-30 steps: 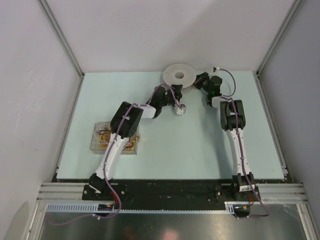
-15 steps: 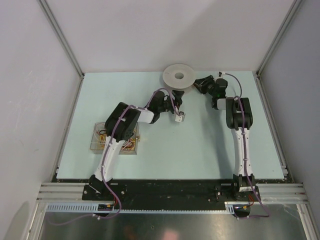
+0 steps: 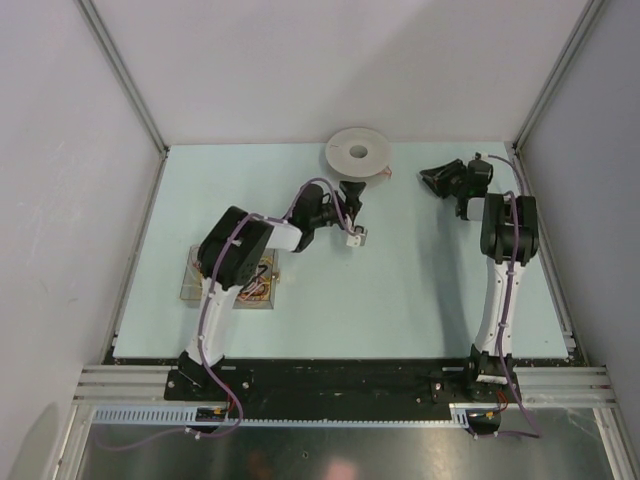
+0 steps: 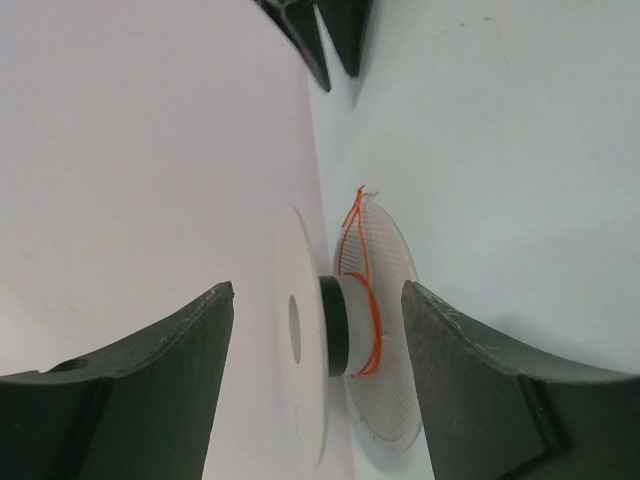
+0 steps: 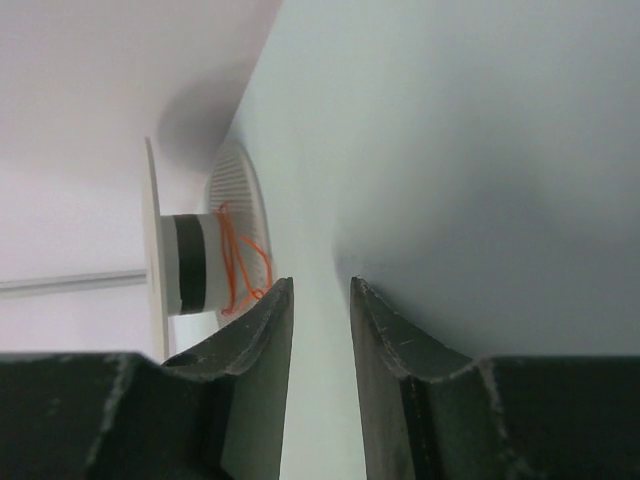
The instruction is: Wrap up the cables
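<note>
Near left: clear tray (image 3: 190,292) of loose cables (image 3: 260,287), half hidden under the left arm; colours hard to separate.
Mid desk (image 3: 400,300): left end effector (image 3: 352,187) spread wide, empty, spool (image 3: 340,150) straight ahead, close.
Right end effector (image 3: 432,176) slightly parted, empty, farther off, spool to its left.
Far edge: spool axis upright; orange cable (image 5: 232,262) on the hub, free end unclear.
</note>
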Available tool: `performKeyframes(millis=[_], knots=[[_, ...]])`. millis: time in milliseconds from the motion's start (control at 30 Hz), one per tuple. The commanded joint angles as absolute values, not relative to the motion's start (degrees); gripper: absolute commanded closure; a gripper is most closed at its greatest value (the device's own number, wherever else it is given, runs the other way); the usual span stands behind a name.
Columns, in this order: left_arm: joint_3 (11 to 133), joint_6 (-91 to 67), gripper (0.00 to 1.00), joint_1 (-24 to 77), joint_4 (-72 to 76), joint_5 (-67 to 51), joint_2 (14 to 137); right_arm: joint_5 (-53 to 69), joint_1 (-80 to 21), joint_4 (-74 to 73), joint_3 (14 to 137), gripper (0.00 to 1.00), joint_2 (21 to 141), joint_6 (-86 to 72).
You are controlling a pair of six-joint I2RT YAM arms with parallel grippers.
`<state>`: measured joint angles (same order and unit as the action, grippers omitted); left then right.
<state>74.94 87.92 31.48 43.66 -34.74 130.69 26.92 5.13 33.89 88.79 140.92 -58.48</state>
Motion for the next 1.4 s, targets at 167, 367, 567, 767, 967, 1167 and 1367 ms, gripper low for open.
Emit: performKeyframes(millis=[167, 367, 567, 767, 967, 1167, 1367], knots=[[65.02, 80.21, 0.22, 32.01, 49.82, -35.57, 112.81, 30.95, 8.79, 24.77, 81.33, 0.57, 123.95, -43.67], [61.12, 69.58, 0.06, 31.37, 47.37, -29.43, 99.88, 34.56, 8.63, 16.62, 78.35, 0.38, 110.31, -32.38], [67.5, 54.91, 0.01, 30.27, 29.5, -15.04, 88.31, 37.62, 7.87, 7.34, 77.85, 0.29, 96.11, -21.08], [90.0, 34.01, 0.01, 25.75, -9.69, -2.62, 86.96, 35.68, 7.09, -3.67, 77.85, 0.16, 84.03, -7.58], [93.85, 14.92, 0.01, 18.46, -33.48, -7.34, 84.64, 28.74, 7.45, -16.39, 75.6, 0.06, 76.9, 4.41], [79.74, 5.12, 0.0, 12.77, -35.45, -10.46, 78.55, 27.76, 8.57, -16.9, 63.68, 0.01, 69.19, 6.5], [73.62, 5.14, 0.01, 11.8, -35.0, -8.52, 74.89, 28.36, 8.44, -15.81, 54.53, 0.01, 61.32, 5.23]])
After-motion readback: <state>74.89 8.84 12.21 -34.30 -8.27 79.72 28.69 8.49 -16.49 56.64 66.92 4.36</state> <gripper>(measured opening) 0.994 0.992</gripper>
